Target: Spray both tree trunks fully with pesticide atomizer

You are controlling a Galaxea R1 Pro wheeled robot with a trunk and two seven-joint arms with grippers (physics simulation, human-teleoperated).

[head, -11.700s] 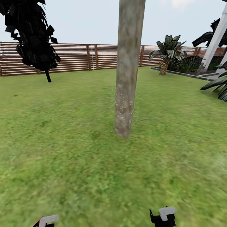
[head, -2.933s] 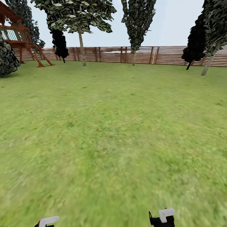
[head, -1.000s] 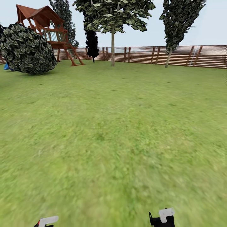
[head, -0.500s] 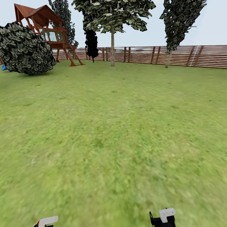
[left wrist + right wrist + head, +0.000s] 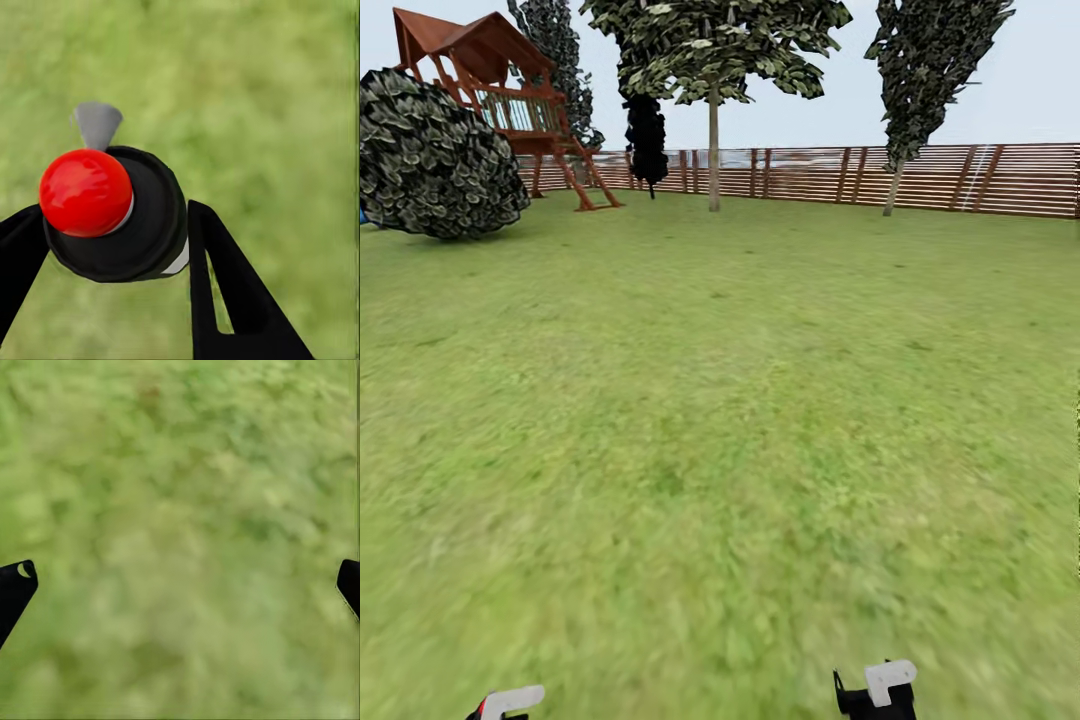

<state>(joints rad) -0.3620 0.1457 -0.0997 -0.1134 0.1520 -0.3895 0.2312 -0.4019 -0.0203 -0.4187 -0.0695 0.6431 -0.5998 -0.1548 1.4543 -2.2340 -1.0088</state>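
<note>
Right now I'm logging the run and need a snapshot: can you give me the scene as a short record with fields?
setting: garden lawn ringed by a wooden slat fence
left gripper: shut on the pesticide atomizer, red knob and black cap facing the wrist camera
right gripper: open, holding nothing, grass below
far left: round dark shrub before a red-brown play tower
along fence: thin-stemmed leafy trees
thick mottled trunks: none nearby in the head view

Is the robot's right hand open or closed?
Open. The right hand has its black fingertips far apart, with only grass between them.
</note>
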